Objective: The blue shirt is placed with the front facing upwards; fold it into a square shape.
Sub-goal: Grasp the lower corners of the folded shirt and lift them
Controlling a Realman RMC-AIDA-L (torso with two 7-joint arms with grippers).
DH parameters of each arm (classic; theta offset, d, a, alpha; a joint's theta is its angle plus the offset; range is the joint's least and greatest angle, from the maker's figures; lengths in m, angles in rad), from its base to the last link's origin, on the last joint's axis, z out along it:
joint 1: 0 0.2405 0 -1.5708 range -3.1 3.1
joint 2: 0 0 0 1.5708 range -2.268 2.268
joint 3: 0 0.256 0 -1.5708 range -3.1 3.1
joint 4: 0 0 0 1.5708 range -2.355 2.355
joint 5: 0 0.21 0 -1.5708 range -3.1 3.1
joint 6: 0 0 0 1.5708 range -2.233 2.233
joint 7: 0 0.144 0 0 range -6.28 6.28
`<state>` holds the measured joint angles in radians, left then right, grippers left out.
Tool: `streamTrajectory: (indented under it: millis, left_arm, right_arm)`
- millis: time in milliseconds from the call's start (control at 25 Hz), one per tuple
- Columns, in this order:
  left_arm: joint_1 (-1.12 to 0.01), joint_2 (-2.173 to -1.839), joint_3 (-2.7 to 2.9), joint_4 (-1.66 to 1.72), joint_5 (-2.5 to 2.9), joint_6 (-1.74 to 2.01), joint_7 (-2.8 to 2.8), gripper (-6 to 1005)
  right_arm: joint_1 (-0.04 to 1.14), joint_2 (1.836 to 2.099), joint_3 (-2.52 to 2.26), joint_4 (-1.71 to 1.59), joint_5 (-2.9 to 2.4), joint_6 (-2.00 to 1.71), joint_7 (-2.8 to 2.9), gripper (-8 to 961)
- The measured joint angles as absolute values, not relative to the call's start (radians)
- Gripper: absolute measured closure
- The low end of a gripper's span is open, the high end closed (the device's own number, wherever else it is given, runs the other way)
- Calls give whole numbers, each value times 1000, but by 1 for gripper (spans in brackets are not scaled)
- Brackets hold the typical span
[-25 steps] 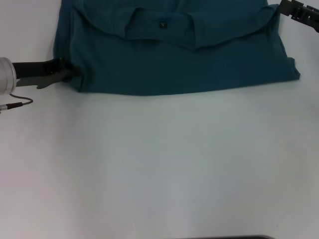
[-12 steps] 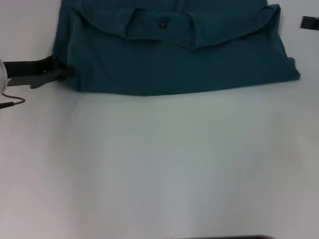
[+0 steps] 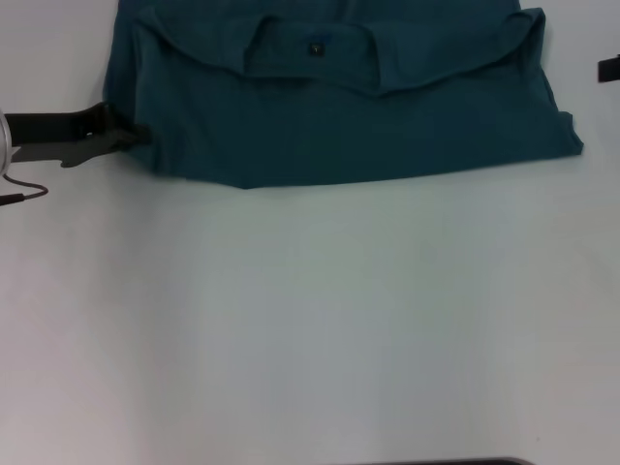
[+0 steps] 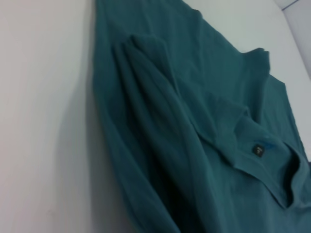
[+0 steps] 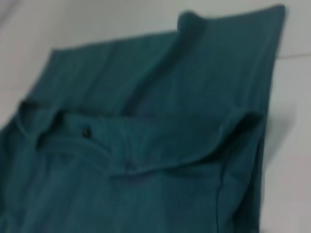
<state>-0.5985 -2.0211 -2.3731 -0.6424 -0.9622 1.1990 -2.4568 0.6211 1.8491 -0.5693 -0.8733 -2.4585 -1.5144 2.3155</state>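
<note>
The blue shirt (image 3: pixel 349 107) is spread across the far part of the white table (image 3: pixel 310 320), toward twelve o'clock in the head view, already doubled into a wide band. The ribbed collar (image 3: pixel 315 53) with its small dark tag (image 3: pixel 315 47) lies on top near the shirt's middle, and the folded edge runs along the near side. In the left wrist view the shirt (image 4: pixel 194 145) shows a sleeve layer turned inward, and the right wrist view shows the shirt (image 5: pixel 146 145) with its other side edge turned in likewise. This layout is judged to prepare a last fold across the width, by which a square would be made.

The left gripper (image 3: pixel 131 136) is set low at the shirt's near left corner, at about nine o'clock from the garment's middle. Its fingertips touch the cloth edge and appear drawn together on it; a pinch on the corner is judged likely, so that the corner may be carried over.

The right gripper (image 3: pixel 609 69) is seen only as a dark sliver at three o'clock, well apart from the shirt's right edge. Whether its jaws are spread or pressed together cannot be told.
</note>
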Motion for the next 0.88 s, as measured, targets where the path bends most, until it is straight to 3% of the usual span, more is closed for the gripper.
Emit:
streamTrajectory:
  millis: [200,520,880]
  left_arm:
    - [-587,-2024,-2387,-677,-964,1237,-2457,996]
    - [-579,-2019,-2401,-702,-964,1256,-2457,995]
    - [-570,-2019,-2410,-706,-964,1258,-2451,996]
  right_arm:
    - [642,1883,-591,-864,-2500,-1488,2313,115]
    - [637,1892,-644,-817,-2531,-1473,2369,114]
    - [631,1933,-648,-816,-2543,-1406,2372,114]
